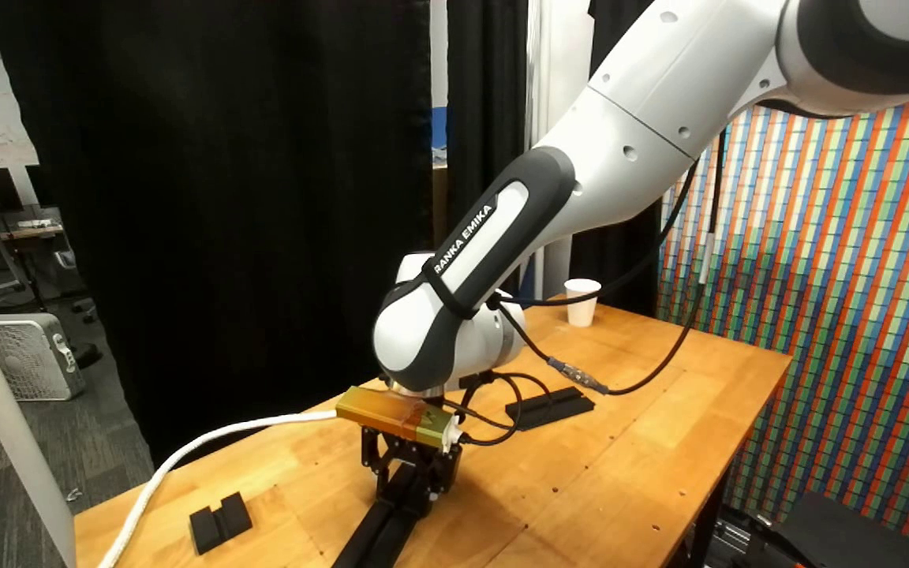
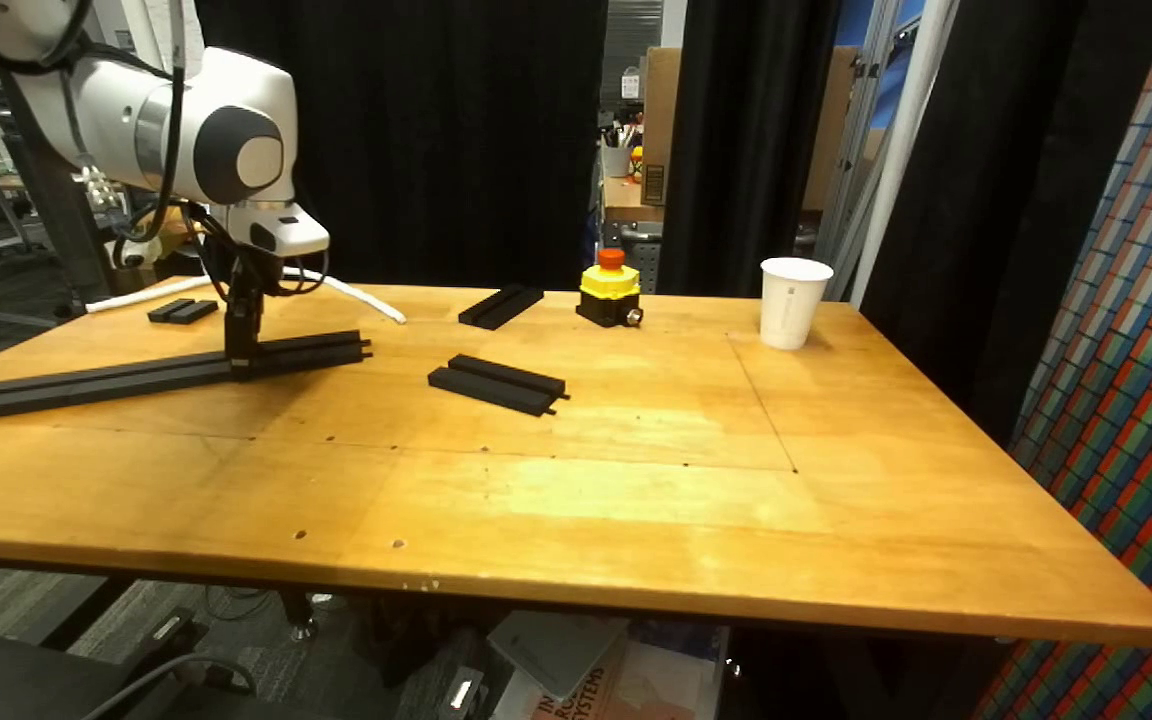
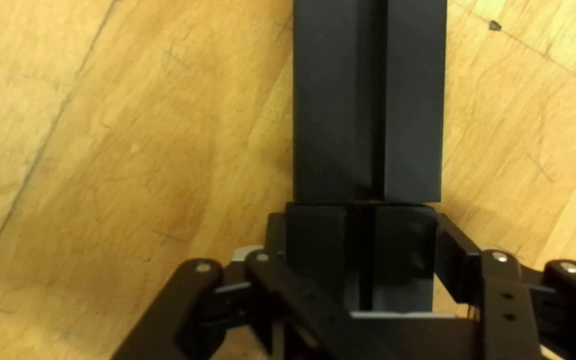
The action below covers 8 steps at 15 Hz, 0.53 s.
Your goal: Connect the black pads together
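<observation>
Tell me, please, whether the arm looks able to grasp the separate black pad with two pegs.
Probably not yet: the end effector appears closed on another pad. Once it lets go, the two-pegged pad should be approachable, with nothing resting on it.

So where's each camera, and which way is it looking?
An exterior view: outside the robot, looking down over the table; arm and gripper show.
An exterior view: outside, facing black curtains past a red button; arm and gripper at picture left.
Wrist view: on the wrist, facing down at black pads; the fingers show.
Both exterior views share the white cup.
</observation>
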{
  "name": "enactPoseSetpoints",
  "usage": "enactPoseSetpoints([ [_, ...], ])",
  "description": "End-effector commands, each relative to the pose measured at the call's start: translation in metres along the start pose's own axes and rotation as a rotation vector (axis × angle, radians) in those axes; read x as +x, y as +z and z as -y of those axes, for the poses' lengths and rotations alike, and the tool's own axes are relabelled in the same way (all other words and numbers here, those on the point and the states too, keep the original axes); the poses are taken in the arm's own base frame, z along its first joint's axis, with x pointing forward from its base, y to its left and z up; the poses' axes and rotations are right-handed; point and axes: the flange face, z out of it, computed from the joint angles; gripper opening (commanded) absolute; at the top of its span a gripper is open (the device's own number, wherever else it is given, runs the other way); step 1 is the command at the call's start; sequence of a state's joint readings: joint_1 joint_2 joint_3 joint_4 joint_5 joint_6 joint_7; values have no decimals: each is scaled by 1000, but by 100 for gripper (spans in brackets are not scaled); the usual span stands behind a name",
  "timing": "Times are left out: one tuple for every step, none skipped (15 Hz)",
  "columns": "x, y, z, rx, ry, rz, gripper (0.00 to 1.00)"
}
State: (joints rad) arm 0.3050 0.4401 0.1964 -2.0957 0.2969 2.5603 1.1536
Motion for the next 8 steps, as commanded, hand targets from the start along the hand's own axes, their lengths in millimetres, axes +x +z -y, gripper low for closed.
enactPoseSetpoints([
  [3, 11, 7, 4, -20, 15, 45],
  [3, 11, 7, 4, -22, 15, 45],
  [4, 10, 8, 4, -25, 12, 45],
  [5, 9, 8, 4, -26, 10, 45],
  [5, 7, 8, 6, -30, 5, 45],
  [6, 6, 8, 5, -34, 3, 45],
  [6, 6, 9, 3, -37, 3, 45],
  [7, 6, 9, 2, -40, 4, 45],
])
